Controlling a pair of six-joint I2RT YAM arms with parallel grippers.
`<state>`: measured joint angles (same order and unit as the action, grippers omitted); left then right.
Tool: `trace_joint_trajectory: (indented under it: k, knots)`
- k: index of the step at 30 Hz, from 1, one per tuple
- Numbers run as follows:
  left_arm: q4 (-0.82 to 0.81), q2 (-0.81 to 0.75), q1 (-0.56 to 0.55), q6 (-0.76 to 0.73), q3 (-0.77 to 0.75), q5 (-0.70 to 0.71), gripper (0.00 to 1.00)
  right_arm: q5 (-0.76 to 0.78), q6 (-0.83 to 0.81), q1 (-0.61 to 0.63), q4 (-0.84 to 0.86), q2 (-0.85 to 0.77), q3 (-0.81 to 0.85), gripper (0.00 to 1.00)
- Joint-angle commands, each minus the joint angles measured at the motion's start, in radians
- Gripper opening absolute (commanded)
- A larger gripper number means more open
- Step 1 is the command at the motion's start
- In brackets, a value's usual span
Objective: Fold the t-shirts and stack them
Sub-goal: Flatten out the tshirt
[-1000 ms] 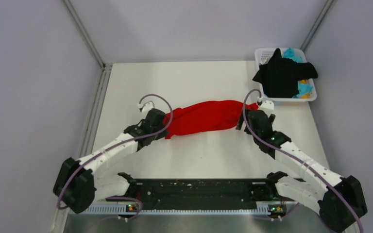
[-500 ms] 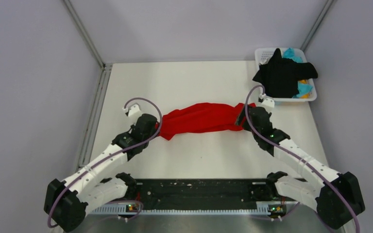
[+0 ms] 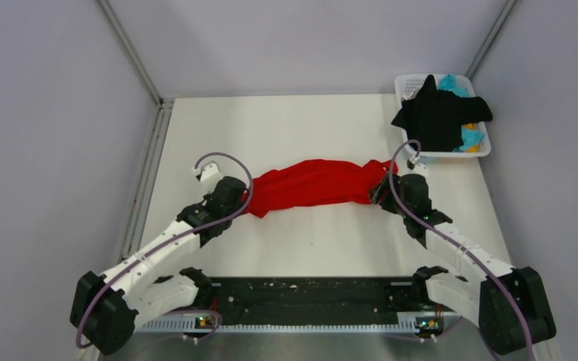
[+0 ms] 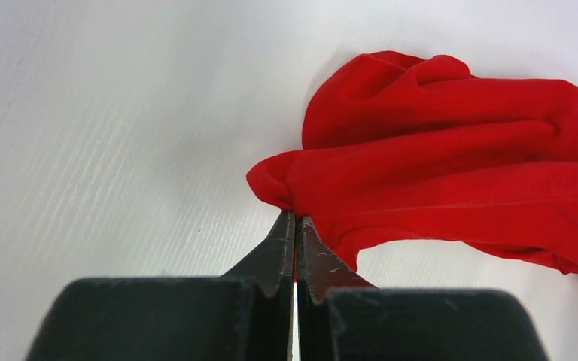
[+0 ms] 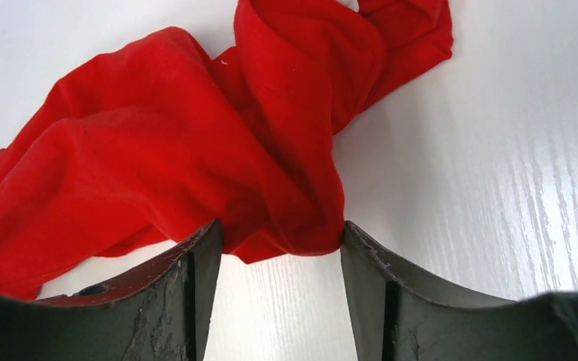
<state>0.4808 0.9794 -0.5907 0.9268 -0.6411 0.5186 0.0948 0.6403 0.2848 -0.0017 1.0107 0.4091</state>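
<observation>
The red t-shirt [image 3: 312, 184] lies bunched in a long roll across the middle of the table. My left gripper [image 3: 245, 200] is shut on its left end; in the left wrist view the jaws [image 4: 295, 218] pinch a fold of the red cloth [image 4: 451, 180]. My right gripper [image 3: 381, 192] is open at the shirt's right end; in the right wrist view the fingertips [image 5: 281, 232] straddle a loop of red cloth [image 5: 196, 150] without clamping it. A black t-shirt [image 3: 438, 116] hangs over the basket, with cyan [image 3: 451, 83] and orange [image 3: 470, 125] cloth beneath it.
The white plastic basket [image 3: 482, 151] stands at the table's back right corner, just behind my right arm. Grey walls enclose the table on three sides. A black rail [image 3: 308, 297] runs along the near edge between the arm bases.
My left gripper pulled the shirt's left end leftward and toward me, stretching the roll. My right gripper has moved down to the right end and is closing.
</observation>
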Motion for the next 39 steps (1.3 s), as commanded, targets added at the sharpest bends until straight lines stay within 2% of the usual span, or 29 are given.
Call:
trace_joint_trajectory:
  k: [1, 5, 8, 9, 10, 15, 18, 22, 30, 33, 36, 39]
  knots:
    - [0.005, 0.016, -0.001, 0.004, -0.026, 0.006, 0.0, -0.041, -0.004, -0.004, 0.166, 0.03, -0.013, 0.54]
    - [0.004, 0.023, -0.002, 0.004, -0.03, 0.008, 0.0, -0.002, -0.027, -0.004, 0.207, 0.104, 0.004, 0.45]
    - [0.003, 0.02, -0.001, 0.002, -0.036, 0.011, 0.0, 0.006, -0.053, -0.004, 0.252, 0.145, 0.018, 0.2]
    - [0.001, 0.017, -0.001, -0.002, -0.042, 0.016, 0.0, 0.009, -0.062, -0.003, 0.257, 0.151, 0.028, 0.06]
    - [0.006, 0.013, -0.001, -0.002, -0.054, 0.024, 0.0, 0.02, -0.074, -0.004, 0.257, 0.148, 0.047, 0.0]
    - [-0.001, -0.038, -0.001, -0.038, -0.132, 0.044, 0.0, 0.024, -0.148, -0.003, 0.171, 0.038, 0.154, 0.0]
    - [-0.067, -0.086, -0.001, -0.109, -0.188, 0.013, 0.0, 0.01, -0.183, -0.003, 0.085, -0.06, 0.25, 0.0]
    - [-0.152, -0.157, -0.002, -0.22, -0.315, -0.081, 0.0, -0.002, -0.237, -0.003, -0.102, -0.126, 0.455, 0.0]
    - [-0.143, -0.192, -0.001, -0.372, -0.637, -0.221, 0.0, -0.092, -0.304, -0.004, -0.358, -0.184, 0.894, 0.0]
    - [-0.15, -0.187, -0.001, -0.406, -0.711, -0.258, 0.0, -0.123, -0.29, -0.003, -0.385, -0.175, 0.996, 0.0]
    - [-0.144, -0.15, -0.001, -0.448, -0.767, -0.226, 0.0, -0.161, -0.3, -0.003, -0.425, -0.118, 1.078, 0.0]
    - [-0.126, -0.075, 0.0, -0.485, -0.819, -0.08, 0.0, -0.131, -0.309, -0.004, -0.446, -0.05, 1.12, 0.0]
